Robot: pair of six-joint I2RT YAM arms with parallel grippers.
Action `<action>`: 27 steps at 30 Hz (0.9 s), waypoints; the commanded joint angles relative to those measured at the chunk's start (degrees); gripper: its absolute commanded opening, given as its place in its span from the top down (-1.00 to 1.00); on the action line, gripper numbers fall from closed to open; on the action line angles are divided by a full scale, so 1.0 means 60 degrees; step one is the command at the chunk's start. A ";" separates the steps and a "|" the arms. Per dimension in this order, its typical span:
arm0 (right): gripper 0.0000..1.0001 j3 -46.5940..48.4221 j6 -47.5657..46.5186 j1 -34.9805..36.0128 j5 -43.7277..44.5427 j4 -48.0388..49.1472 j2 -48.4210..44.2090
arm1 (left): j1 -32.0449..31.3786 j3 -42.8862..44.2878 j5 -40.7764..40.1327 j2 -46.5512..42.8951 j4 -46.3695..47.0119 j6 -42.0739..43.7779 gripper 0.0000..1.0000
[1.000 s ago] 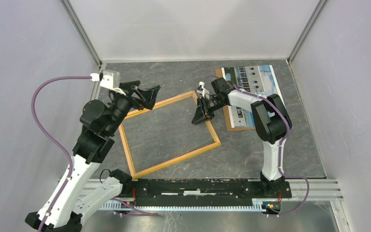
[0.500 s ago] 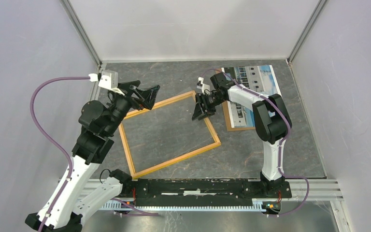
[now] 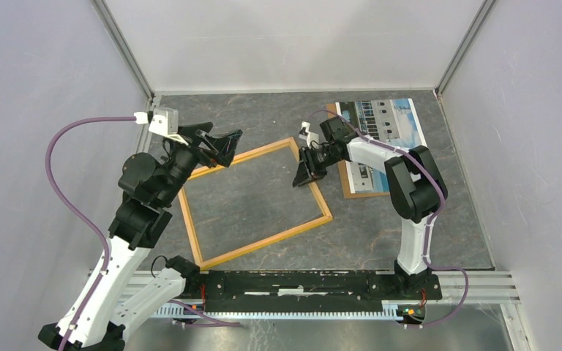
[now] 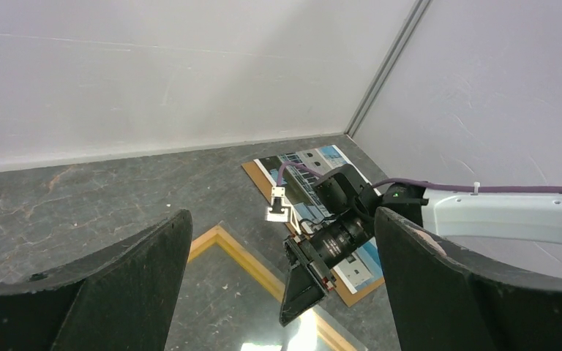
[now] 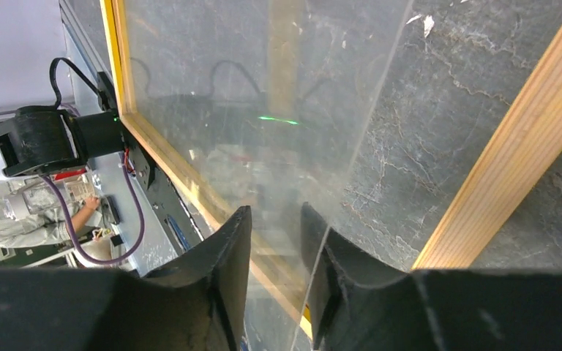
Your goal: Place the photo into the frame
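Observation:
The frame (image 3: 267,241) of light orange-yellow wood lies flat mid-table. The photo (image 3: 391,121) of a pale building under blue sky lies at the back right on a brown backing board (image 3: 358,193). My right gripper (image 3: 306,175) is low over the middle of the frame's right side. In the right wrist view its fingers (image 5: 351,292) stand a narrow gap apart, with the edge of a clear sheet (image 5: 263,110) between them, against the right finger. The frame's rail (image 5: 512,146) runs just right of it. My left gripper (image 3: 219,146) is wide open, empty, raised above the frame's back-left corner.
The cell's walls close in the left, back and right. The arms' black base rail (image 3: 300,281) runs along the near edge. The right arm (image 4: 497,216) reaches in over the photo (image 4: 315,157) in the left wrist view.
My right gripper shifted slightly toward the back left and came back near the middle of the frame's right side. The left arm has barely moved.

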 commanded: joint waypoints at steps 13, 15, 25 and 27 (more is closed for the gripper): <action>0.89 -0.2149 0.1054 -0.0034 -0.0912 0.3972 -0.1256 | 0.0110 -0.0038 0.0161 -0.0006 0.0448 -0.0359 -1.00; 1.00 -0.2338 0.1157 -0.0046 -0.1019 0.4397 -0.1430 | 0.0132 -0.0038 0.0163 -0.0002 0.0445 -0.0376 -1.00; 1.00 -0.2615 0.1724 -0.0061 -0.1540 0.5635 -0.1499 | 0.0185 -0.0068 0.0266 0.0030 0.0487 -0.0465 -1.00; 1.00 -0.2567 0.1889 -0.0060 -0.1615 0.5795 -0.1383 | 0.0216 -0.0068 0.0274 0.0039 0.0503 -0.0480 -1.00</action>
